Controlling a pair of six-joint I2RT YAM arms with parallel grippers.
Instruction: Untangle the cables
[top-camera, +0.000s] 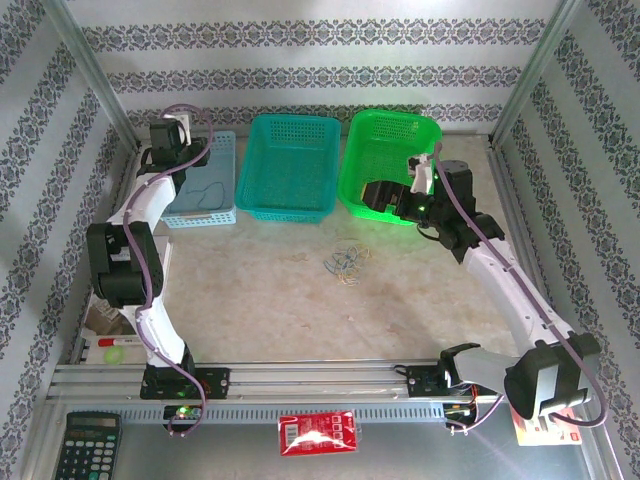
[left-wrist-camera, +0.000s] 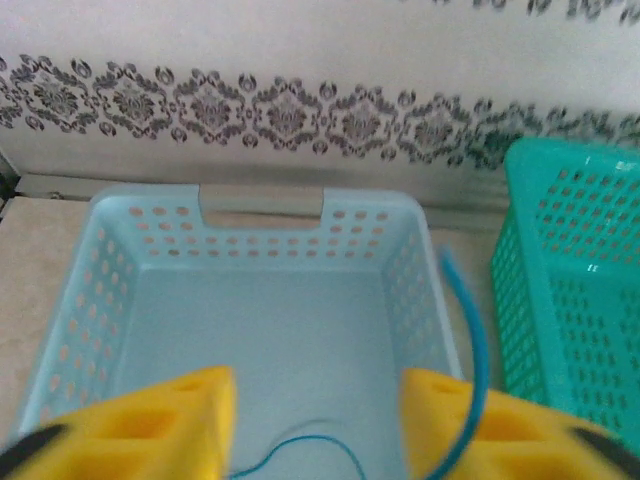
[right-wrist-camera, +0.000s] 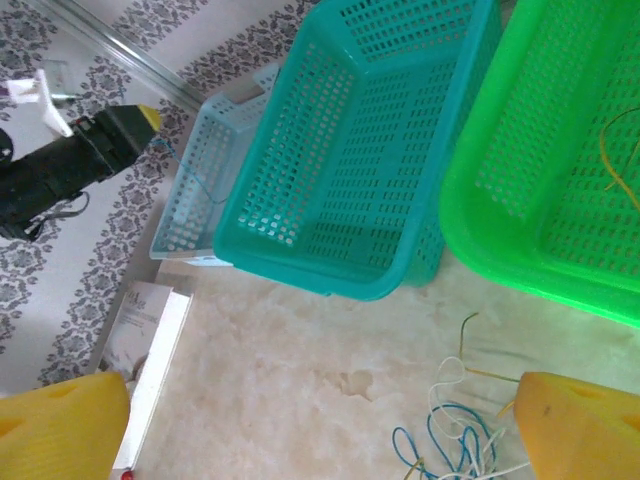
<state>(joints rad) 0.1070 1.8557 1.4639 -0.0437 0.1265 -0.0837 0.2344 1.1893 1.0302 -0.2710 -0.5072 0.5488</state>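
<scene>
Beige table: three baskets, cables

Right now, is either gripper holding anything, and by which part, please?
Nothing is gripped: both jaws stand open. A blue cable only runs past one left finger.

Pale blue basket, teal basket and green basket stand side by side along the back wall. The bench before them lies open around a small heap of cables. The right arm crosses the right side.
</scene>
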